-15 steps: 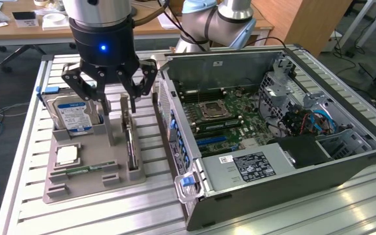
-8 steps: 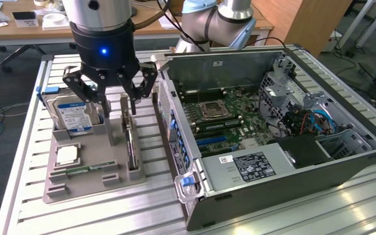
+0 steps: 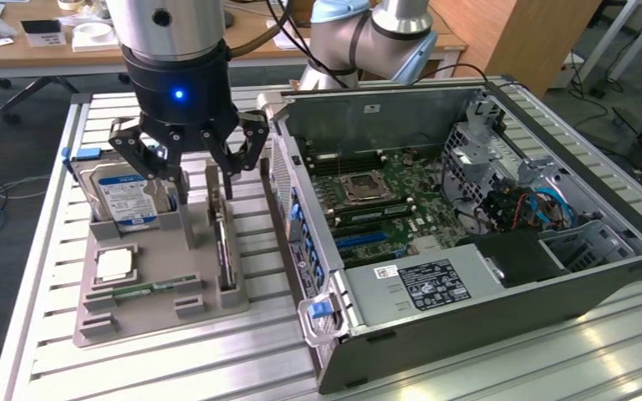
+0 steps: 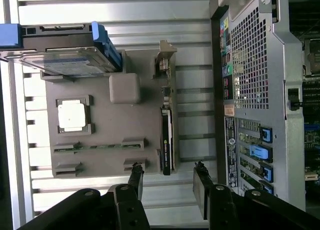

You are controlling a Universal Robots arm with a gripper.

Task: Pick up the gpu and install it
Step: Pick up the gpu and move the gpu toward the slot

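Wrist view puts the gpu [image 4: 166,140] standing on its thin edge in a slot of the grey holder [image 4: 100,125], along the side of the holder nearest the computer case [image 4: 250,65]. The card's black face end sits almost on the line joining the two fingertips [image 4: 136,171], and its long axis runs straight away from that line, square to it, toward the metal bracket at its far end. The hand [image 4: 167,175] is spread wide and grips nothing, with one finger on either side of the card's thickness and clear space on both sides.

From the exterior view, the hand [image 3: 198,171] hangs above the far end of the holder [image 3: 131,309], which lies on the slatted desk [image 3: 187,368]. The gpu [image 3: 223,242] is directly beneath and runs toward the camera, parallel to the wall of the case [image 3: 466,251]. A hard drive [image 3: 120,196] stands in the next slot on the exterior view's left, close to the finger on that side. As I judge it, the hand is already lined up across the card's thin dimension, so what separates them is mainly height.
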